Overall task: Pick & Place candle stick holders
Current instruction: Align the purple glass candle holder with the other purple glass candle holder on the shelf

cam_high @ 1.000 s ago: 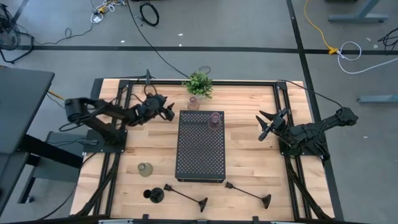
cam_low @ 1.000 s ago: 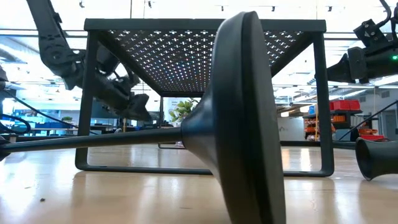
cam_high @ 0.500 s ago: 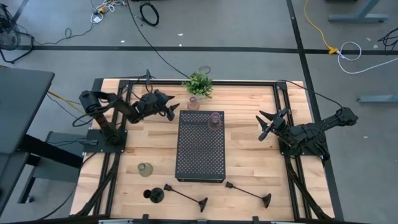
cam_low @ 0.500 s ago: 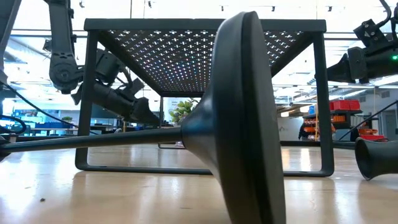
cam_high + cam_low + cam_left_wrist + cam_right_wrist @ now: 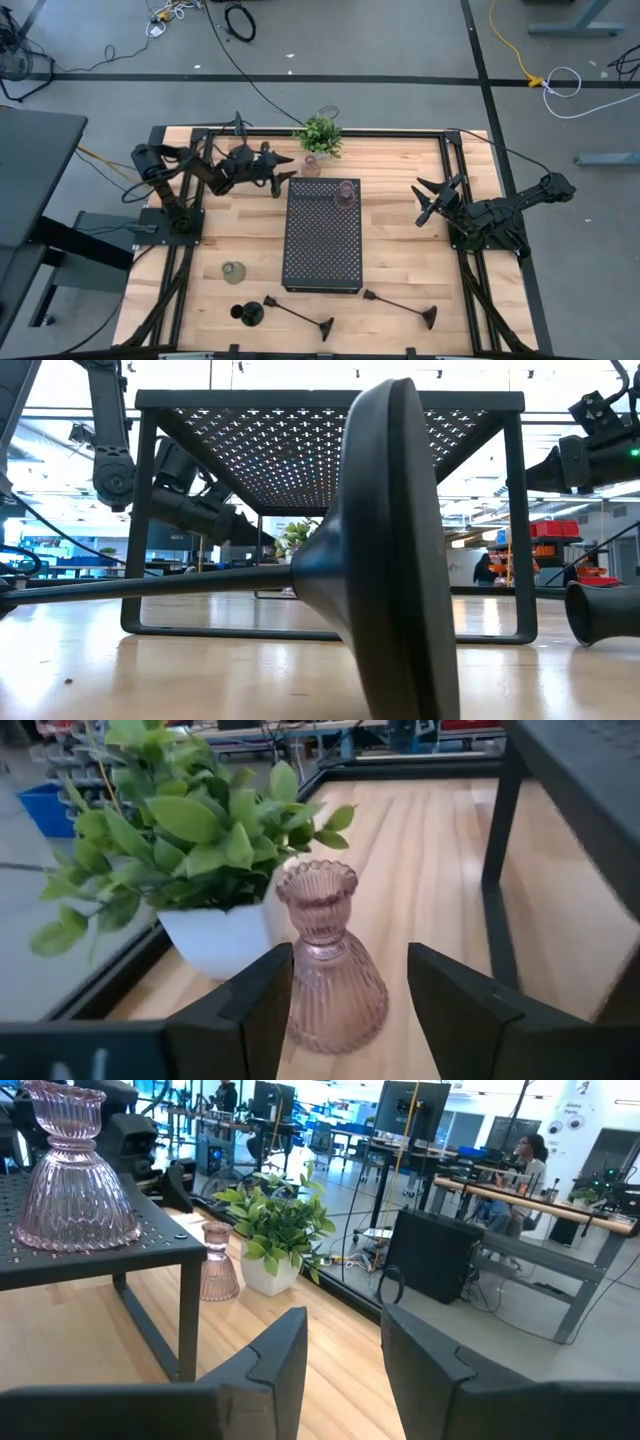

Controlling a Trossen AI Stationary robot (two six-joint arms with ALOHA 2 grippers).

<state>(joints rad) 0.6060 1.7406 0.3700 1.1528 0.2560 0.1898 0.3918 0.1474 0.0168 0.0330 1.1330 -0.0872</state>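
Note:
A pink ribbed glass candle stick holder [image 5: 330, 975] stands upright on the wood beside the potted plant [image 5: 190, 850]. My left gripper [image 5: 350, 960] is open just short of it, fingers level, one toward each side of it; the high view shows it [image 5: 285, 172] left of the holder [image 5: 311, 166]. A second pink holder [image 5: 346, 192] stands on the black tray [image 5: 320, 250]. An olive cup [image 5: 234, 272], a short black holder [image 5: 248, 313] and two long-stemmed black holders [image 5: 300, 316] [image 5: 400, 308] lie near the front edge. My right gripper [image 5: 425, 202] waits open at the right.
The tray's far-left leg [image 5: 497, 870] rises close to the right of the pink holder, and the plant's white pot [image 5: 215, 935] stands right behind it. In the low view a lying holder's round base [image 5: 390, 550] fills the foreground. Bare wood lies left of the tray.
My left gripper has swung toward the table's right and far side, toward the pink holder by the plant. Its wrist has turned and it has risen a little. Nothing else has moved.

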